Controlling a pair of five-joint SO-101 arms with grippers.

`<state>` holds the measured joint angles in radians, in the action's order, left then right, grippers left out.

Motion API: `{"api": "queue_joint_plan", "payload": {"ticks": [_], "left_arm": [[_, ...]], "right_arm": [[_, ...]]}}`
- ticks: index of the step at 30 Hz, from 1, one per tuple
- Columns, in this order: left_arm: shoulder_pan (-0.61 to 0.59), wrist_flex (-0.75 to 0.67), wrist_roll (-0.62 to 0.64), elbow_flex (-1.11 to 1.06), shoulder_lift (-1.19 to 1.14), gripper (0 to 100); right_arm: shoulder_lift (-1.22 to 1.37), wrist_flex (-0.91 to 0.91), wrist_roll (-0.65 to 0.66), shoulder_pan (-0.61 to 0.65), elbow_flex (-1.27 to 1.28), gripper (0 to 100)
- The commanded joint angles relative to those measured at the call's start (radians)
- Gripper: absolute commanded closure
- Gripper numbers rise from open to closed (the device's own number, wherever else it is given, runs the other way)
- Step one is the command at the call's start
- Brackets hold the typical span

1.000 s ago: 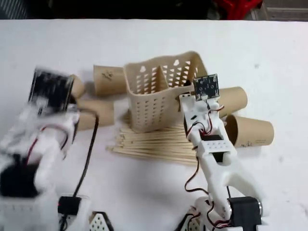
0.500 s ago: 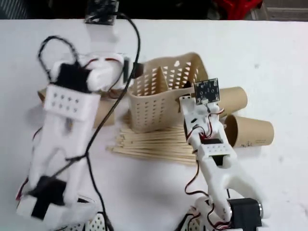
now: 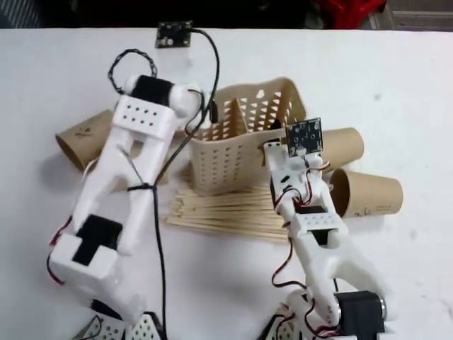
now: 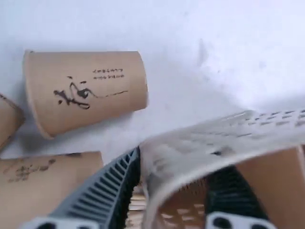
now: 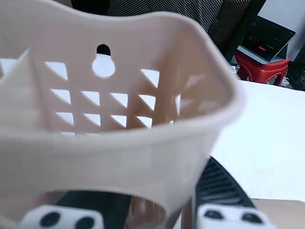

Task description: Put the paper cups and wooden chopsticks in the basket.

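The beige slotted basket [image 3: 237, 152] stands mid-table on a pile of wooden chopsticks [image 3: 226, 210]. My left gripper [image 3: 203, 117] is at the basket's left rim; in the left wrist view its fingers [image 4: 102, 195] stand open on either side of the rim [image 4: 190, 148]. My right gripper [image 3: 279, 150] is open around the basket's right wall [image 5: 143, 157]. Brown paper cups lie on their sides: one at the far left [image 3: 81, 134], two to the right of the basket [image 3: 345, 145] [image 3: 368, 193]. In the left wrist view, three cups [image 4: 86, 90] [image 4: 47, 176] lie to the left of the rim.
A small circuit board [image 3: 174, 33] with a black cable sits on the left gripper. A divider [image 3: 237, 113] splits the basket in two. White table [image 3: 382, 85] stretches far right and in front of the chopsticks. The left arm's body hides cups beside the basket.
The left arm swung from the near left across the table to the basket's left rim. The right arm and the basket stayed almost still.
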<state>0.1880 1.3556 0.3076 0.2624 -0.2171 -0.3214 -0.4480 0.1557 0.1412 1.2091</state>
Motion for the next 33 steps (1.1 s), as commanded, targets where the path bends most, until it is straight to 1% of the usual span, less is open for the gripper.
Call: {"api": "queue_joint_plan", "payload": {"ticks": [1, 3, 8, 10, 13, 15, 17, 20, 22, 27, 30, 32, 33], "left_arm": [[0.025, -0.146, 0.006, 0.052, -0.064, 92], [0.025, -0.212, 0.008, 0.052, -0.091, 98], [0.018, -0.328, 0.005, 0.052, -0.125, 98], [0.016, -0.353, -0.015, 0.054, -0.130, 98], [0.022, -0.348, -0.043, 0.054, -0.128, 98], [0.016, -0.348, -0.046, 0.060, -0.128, 98], [0.004, -0.318, -0.052, 0.092, -0.130, 98], [0.004, -0.269, -0.103, 0.138, -0.131, 98], [0.001, -0.244, -0.114, 0.164, -0.131, 98], [0.005, -0.187, -0.193, 0.189, -0.174, 98], [-0.002, -0.114, -0.195, 0.236, -0.226, 98], [-0.008, -0.044, -0.195, 0.304, -0.266, 97], [-0.010, -0.005, -0.195, 0.342, -0.283, 95]], "right_arm": [[-0.033, -0.022, 0.006, -0.045, -0.017, 85.4], [-0.062, -0.018, 0.006, -0.048, -0.012, 85.4], [-0.183, -0.016, 0.011, -0.022, 0.060, 85.4], [-0.229, -0.016, 0.012, -0.015, 0.094, 85.4], [-0.294, -0.015, 0.012, -0.021, 0.129, 85.4], [-0.328, 0.018, 0.014, -0.030, 0.132, 85.4], [-0.360, 0.087, 0.014, -0.035, 0.121, 85.4], [-0.410, 0.194, 0.012, -0.045, 0.100, 85.4], [-0.444, 0.246, 0.014, -0.058, 0.091, 85.4], [-0.533, 0.420, 0.014, -0.119, 0.087, 85.4], [-0.611, 0.576, 0.014, -0.177, 0.086, 85.4], [-0.676, 0.717, 0.020, -0.211, 0.077, 85.4], [-0.702, 0.803, 0.044, -0.219, 0.057, 85.4]]}}
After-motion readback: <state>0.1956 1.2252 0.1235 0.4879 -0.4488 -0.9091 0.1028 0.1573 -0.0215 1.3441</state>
